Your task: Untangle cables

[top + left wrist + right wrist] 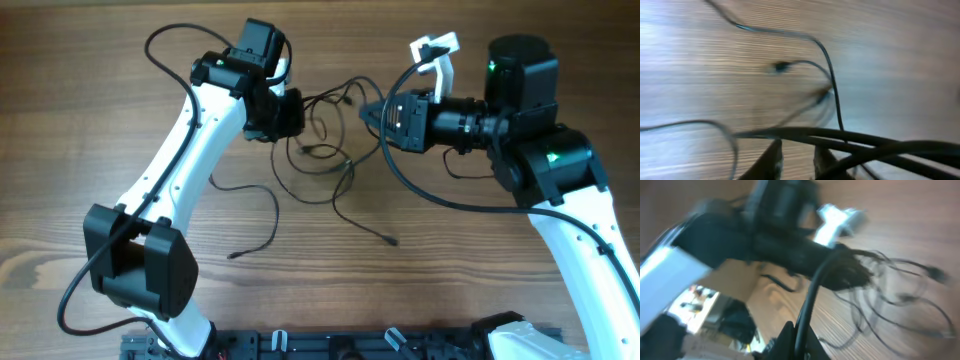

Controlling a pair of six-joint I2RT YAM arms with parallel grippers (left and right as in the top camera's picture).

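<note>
Right claw [366,109] is clenched, left claw [297,112] can't tell. Tugging apart now could cinch the cables [312,149] mid-frame into a tighter knot.

White arms [185,150] — black joints [140,255]

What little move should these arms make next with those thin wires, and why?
Probably close the left gripper firmly on a strand. The cables lie knotted between both grippers, the right gripper is shut at the knot's edge, and the left's hold is too blurred to confirm.
</note>
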